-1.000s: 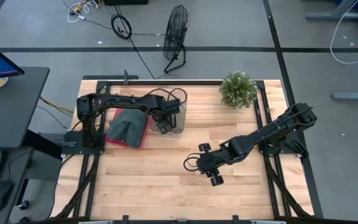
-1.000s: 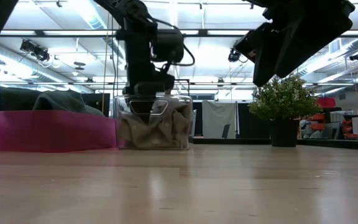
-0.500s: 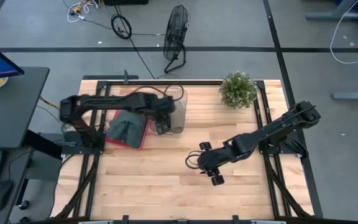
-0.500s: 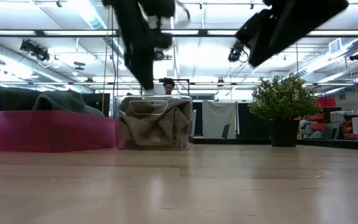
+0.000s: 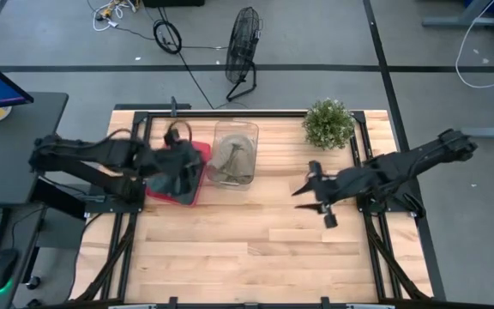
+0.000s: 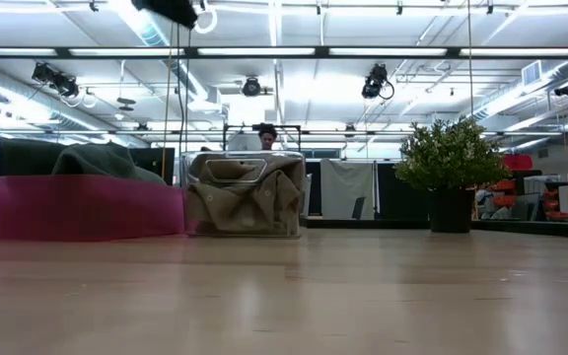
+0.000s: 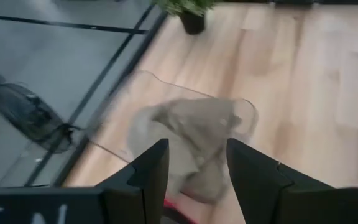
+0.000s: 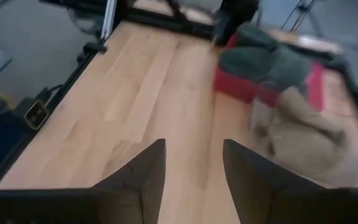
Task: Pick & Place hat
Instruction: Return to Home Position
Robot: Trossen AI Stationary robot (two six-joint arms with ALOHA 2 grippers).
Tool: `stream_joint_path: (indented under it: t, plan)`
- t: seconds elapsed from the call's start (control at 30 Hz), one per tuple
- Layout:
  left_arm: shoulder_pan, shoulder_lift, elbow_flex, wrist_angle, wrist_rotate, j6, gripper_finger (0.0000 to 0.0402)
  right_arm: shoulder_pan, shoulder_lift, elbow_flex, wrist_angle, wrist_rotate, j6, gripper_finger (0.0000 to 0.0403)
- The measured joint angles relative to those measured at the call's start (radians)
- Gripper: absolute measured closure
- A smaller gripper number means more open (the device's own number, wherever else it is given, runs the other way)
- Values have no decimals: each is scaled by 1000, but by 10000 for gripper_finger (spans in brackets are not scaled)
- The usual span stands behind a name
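While a second ago the left gripper (image 7: 196,149) was down in the clear bin, it is now pulled back above the red bin (image 5: 199,174), near its own base. Its jaws stand apart and hold nothing. A grey cloth (image 6: 102,160), perhaps another cap, lies in the red bin. Just beside it on the right, the clear bin (image 5: 234,127) holds the brown caps (image 5: 230,163), heaped against its walls. No cap lies on the bare table (image 5: 230,249). Farther right stands the plant (image 5: 328,123). The right gripper (image 8: 192,152) has also retreated from the table middle toward the right edge, jaws released and empty. I judge the placing is finished and both arms are going home.
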Motion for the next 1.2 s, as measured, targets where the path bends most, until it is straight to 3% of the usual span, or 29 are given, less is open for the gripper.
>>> stream_joint_path:
  t: [0.23,0.37,0.67,0.97,1.2]
  plan:
    - [-68,-145,-429,333,21,4,236,-44,-270,-336,221,-33,10,239]
    - [-55,-214,-595,513,83,27,236,-71,-439,-498,307,-31,19,239]
    - [-49,-444,-657,556,85,113,236,-93,-801,-623,306,-25,-114,239]
    - [-49,-585,-662,534,100,210,236,-93,-1002,-735,389,-30,-159,239]
    - [-50,-619,-899,896,205,234,236,-93,-1060,-878,592,-30,-163,239]
